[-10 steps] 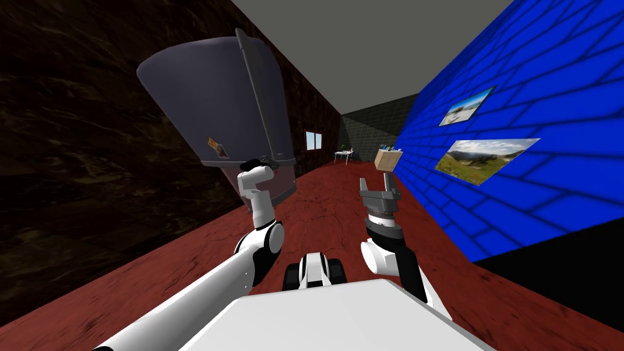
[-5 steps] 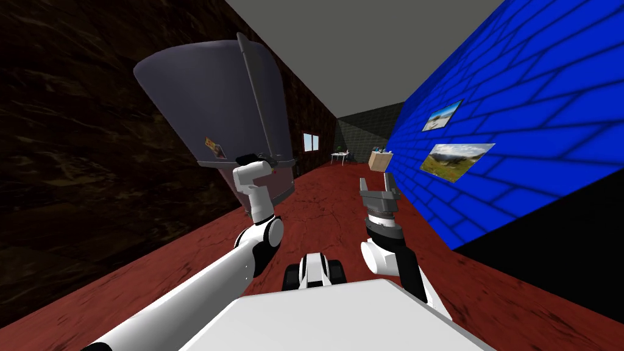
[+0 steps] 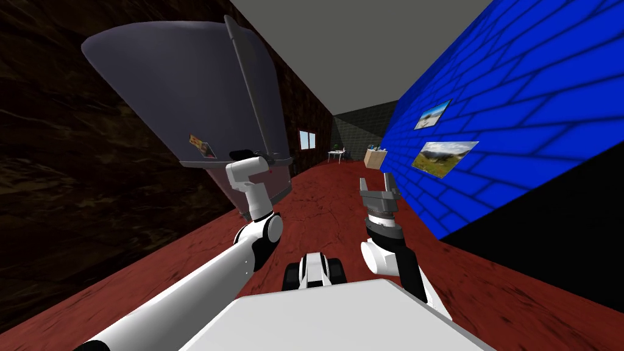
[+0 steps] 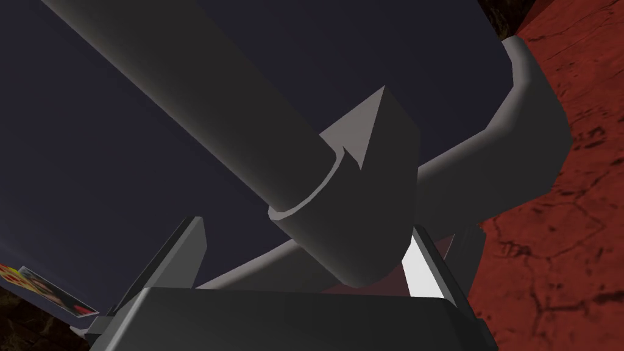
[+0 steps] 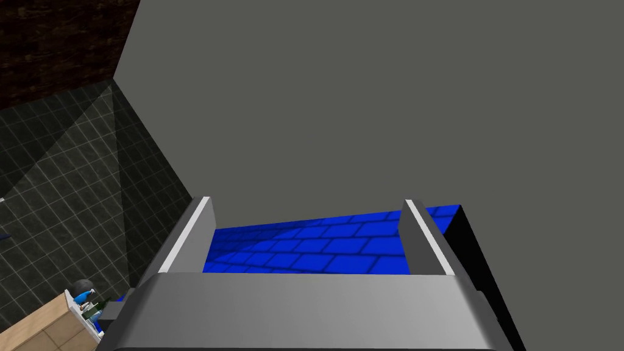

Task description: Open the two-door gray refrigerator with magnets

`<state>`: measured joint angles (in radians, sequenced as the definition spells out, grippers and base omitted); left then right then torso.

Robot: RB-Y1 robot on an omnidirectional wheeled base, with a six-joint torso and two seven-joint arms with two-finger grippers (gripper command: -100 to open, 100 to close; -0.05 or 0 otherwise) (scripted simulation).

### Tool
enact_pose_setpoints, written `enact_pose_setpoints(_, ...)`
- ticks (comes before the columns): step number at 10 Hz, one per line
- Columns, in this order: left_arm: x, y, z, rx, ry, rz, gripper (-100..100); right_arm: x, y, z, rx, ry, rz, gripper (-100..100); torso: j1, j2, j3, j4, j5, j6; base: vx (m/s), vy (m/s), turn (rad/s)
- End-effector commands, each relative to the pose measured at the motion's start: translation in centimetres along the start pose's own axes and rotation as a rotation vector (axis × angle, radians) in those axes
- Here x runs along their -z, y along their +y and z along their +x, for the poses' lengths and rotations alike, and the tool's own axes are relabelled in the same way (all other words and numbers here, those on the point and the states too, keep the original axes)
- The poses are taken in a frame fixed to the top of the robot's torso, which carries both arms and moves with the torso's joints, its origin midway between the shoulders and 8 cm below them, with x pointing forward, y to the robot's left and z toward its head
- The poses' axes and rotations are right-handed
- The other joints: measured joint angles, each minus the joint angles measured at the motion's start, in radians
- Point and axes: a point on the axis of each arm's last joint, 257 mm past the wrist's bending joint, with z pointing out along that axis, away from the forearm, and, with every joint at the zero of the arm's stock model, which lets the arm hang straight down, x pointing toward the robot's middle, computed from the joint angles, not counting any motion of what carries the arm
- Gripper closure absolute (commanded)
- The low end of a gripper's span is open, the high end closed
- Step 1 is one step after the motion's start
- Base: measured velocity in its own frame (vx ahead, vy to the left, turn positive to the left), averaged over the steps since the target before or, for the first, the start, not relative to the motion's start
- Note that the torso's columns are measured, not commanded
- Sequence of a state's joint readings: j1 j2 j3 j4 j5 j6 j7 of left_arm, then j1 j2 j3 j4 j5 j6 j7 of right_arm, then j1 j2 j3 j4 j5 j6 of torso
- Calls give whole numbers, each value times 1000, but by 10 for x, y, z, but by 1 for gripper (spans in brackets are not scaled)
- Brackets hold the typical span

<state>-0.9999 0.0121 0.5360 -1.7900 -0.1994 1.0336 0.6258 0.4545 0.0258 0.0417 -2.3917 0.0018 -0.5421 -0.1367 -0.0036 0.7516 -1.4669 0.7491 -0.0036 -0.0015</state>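
Straddling lower end of handle (image 4: 201, 103) with left gripper (image 4: 304, 226): fingers wide apart, mount (image 4: 378, 183) between them, nothing clamped. Refrigerator (image 3: 195, 85) stands against dark wall (image 3: 73, 183) on my left; dark grey, magnet (image 3: 200, 146) low on door. Judging door heavy, stiff, hinged; handle rigid, smooth, likely slippery. Best hold: bar just above mount. Handle's long axis runs up door along its edge; front faces into room. Right gripper (image 3: 379, 183) spread, empty, raised ahead of me.
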Motion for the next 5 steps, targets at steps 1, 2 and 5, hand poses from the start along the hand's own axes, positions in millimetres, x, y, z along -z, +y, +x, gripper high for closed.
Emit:
enact_pose_setpoints(1, -1, 3, -4, -1, -8, -8, 0, 0, 0, 0, 0, 0, 0, 0, 0, -4, -2, -2, 0, 1, 0, 0, 0)
enact_pose_setpoints(2, -2, 6, -7, -2, -15, -13, 0, 0, 0, 0, 0, 0, 0, 0, 0, -7, -5, -4, 0, 2, 0, 0, 0)
enact_pose_setpoints(5, -3, 10, -13, -3, -28, -23, 0, 0, 0, 0, 0, 0, 0, 0, 1, -11, -7, -8, 2, 2, 0, 0, 0)
